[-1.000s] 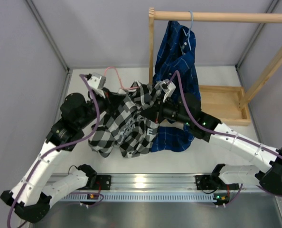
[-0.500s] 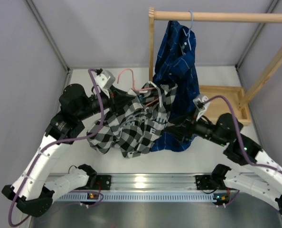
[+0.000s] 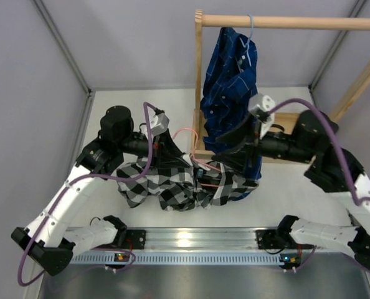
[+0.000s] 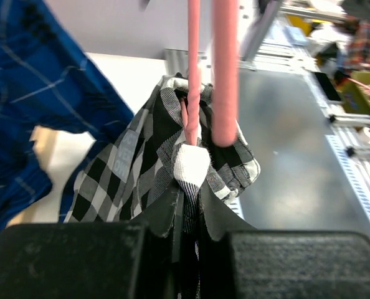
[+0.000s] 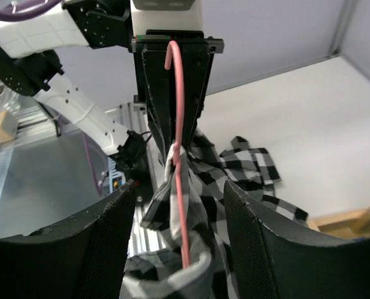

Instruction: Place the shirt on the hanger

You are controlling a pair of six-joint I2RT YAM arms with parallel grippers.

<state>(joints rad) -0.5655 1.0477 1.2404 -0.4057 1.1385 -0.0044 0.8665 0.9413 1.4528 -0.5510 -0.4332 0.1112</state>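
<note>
The black-and-white checked shirt hangs bunched from my left gripper, its lower part heaped on the table. In the left wrist view the left gripper is shut on a fold of the shirt, together with the thin pink hanger, whose wire runs up out of the cloth. The hanger shows only partly from above. My right gripper is open. In its own view, the right gripper has its fingers standing either side of the hanger wire and the shirt, apart from both.
A dark blue plaid shirt hangs on a light blue hanger from the wooden rail, right behind my right gripper. The rack's wooden base lies at the back right. A metal rail runs along the near edge.
The right gripper let go of the shirt, opened, and drew back to the right. The left gripper carried the hanger and shirt rightward and nearer, toward the table's middle.
</note>
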